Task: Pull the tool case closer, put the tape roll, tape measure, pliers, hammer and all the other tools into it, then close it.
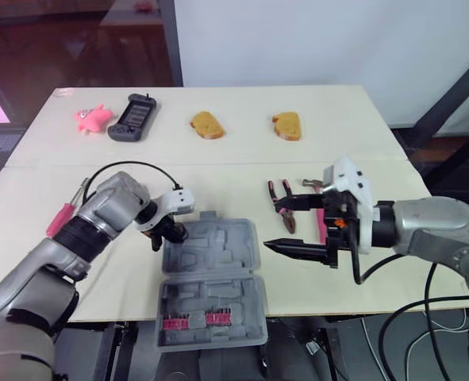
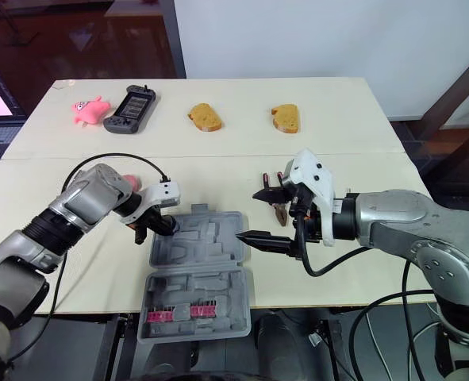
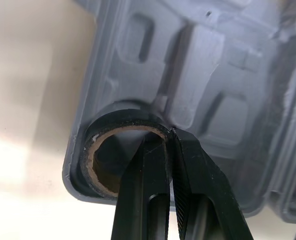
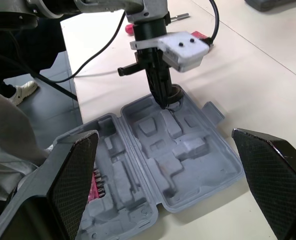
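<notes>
The grey tool case (image 1: 210,274) lies open at the table's front middle, its near half holding pink bits (image 1: 193,321) and hanging over the edge. My left gripper (image 1: 169,235) is at the case's far-left corner, shut on the wall of the black tape roll (image 3: 103,129), which sits in that corner pocket. To the right of the case my right gripper (image 1: 297,248) is open and empty, pointing at the case. Red-handled pliers (image 1: 282,208) lie just beyond it. A pink-handled screwdriver (image 1: 62,218) lies left of my left arm.
Along the far side of the table lie a pink toy (image 1: 94,117), a black handheld console (image 1: 133,117) and two bread slices (image 1: 207,125) (image 1: 286,125). A small metal tool (image 1: 310,184) rests near the pliers. A black cable loops over my left arm.
</notes>
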Tool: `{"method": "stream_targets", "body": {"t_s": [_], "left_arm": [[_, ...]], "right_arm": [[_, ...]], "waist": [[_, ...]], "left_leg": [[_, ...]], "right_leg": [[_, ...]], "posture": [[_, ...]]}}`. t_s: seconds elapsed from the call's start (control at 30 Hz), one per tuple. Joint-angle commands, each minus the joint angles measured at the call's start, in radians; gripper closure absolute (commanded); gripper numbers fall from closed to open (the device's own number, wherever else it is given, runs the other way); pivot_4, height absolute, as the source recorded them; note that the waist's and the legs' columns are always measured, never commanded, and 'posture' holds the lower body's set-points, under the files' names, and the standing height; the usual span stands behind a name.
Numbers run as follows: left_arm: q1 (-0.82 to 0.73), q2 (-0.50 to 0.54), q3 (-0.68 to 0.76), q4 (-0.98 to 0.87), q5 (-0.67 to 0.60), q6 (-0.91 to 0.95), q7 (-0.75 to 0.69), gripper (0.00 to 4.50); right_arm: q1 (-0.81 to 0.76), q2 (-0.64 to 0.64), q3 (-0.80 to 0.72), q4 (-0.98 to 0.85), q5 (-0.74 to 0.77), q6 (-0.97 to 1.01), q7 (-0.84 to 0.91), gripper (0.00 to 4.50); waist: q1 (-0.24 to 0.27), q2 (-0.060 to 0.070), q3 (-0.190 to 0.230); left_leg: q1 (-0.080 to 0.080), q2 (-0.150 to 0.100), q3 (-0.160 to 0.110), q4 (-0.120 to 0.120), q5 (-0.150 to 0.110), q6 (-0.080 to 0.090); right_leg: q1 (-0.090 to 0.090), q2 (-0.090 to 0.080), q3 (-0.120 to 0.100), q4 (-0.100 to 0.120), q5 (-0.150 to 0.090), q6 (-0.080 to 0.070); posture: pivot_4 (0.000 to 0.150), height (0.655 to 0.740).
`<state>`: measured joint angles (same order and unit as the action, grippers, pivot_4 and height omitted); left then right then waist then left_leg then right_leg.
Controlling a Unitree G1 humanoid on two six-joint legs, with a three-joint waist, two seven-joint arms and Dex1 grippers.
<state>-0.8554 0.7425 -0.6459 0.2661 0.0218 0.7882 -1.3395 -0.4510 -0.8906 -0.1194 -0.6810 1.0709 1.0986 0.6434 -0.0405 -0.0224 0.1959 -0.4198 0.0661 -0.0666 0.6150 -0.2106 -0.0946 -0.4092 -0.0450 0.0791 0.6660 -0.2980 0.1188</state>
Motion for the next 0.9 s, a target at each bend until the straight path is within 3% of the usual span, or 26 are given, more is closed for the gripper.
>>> {"method": "stream_targets", "body": {"t_s": [0.03, 0.3, 0.4, 0.53, 0.73, 0.9], "left_arm": [[0.008, -0.003, 0.019, -0.007, 0.016, -0.004, 0.004, 4.45], [0.008, -0.008, 0.023, -0.031, 0.006, 0.044, -0.010, 4.45], [-0.005, -0.012, 0.034, -0.034, 0.003, 0.063, -0.005, 3.42], [-0.031, 0.009, 0.069, -0.058, -0.029, 0.101, -0.030, 1.52], [-0.028, 0.057, 0.127, -0.096, -0.067, 0.144, -0.045, 1.52], [0.014, 0.071, 0.303, -0.113, -0.161, 0.135, 0.007, 1.52]], "right_arm": [[-0.009, -0.008, -0.013, -0.006, -0.008, -0.030, 0.001, 0.00], [-0.019, -0.005, 0.002, 0.019, -0.049, -0.060, 0.010, 0.00], [-0.022, -0.005, 0.008, 0.026, -0.059, -0.066, 0.019, 0.00], [-0.019, -0.006, 0.014, 0.037, -0.069, -0.072, 0.036, 0.00], [-0.013, -0.008, 0.022, 0.041, -0.078, -0.080, 0.062, 0.00], [-0.020, -0.010, 0.031, 0.042, -0.086, -0.088, 0.087, 0.00]], "waist": [[0.000, 0.000, 0.000], [0.000, 0.000, 0.000], [0.000, 0.000, 0.000], [0.006, 0.000, 0.000], [-0.001, 0.001, 0.000], [-0.001, 0.000, 0.000]], "left_leg": [[0.000, 0.000, 0.000, 0.000, 0.000, 0.000], [0.000, 0.000, 0.000, 0.000, 0.000, 0.000], [0.000, 0.000, 0.000, 0.000, 0.000, 0.000], [0.001, 0.000, 0.000, 0.001, 0.000, 0.000], [0.000, 0.000, 0.000, 0.000, 0.000, 0.000], [0.000, 0.000, -0.001, 0.001, 0.000, 0.000]], "right_leg": [[0.000, 0.000, 0.000, 0.000, 0.000, 0.000], [0.000, 0.000, 0.000, 0.000, 0.000, 0.000], [0.000, 0.000, 0.000, 0.000, 0.000, 0.000], [0.001, 0.000, 0.000, 0.001, 0.000, 0.000], [0.000, 0.000, 0.000, 0.001, 0.000, 0.000], [0.000, 0.000, 0.000, 0.001, 0.000, 0.000]], "posture": [[0.150, 0.7400], [0.150, 0.7400], [0.150, 0.7400], [0.150, 0.7400], [0.150, 0.7400], [0.150, 0.7400]]}}
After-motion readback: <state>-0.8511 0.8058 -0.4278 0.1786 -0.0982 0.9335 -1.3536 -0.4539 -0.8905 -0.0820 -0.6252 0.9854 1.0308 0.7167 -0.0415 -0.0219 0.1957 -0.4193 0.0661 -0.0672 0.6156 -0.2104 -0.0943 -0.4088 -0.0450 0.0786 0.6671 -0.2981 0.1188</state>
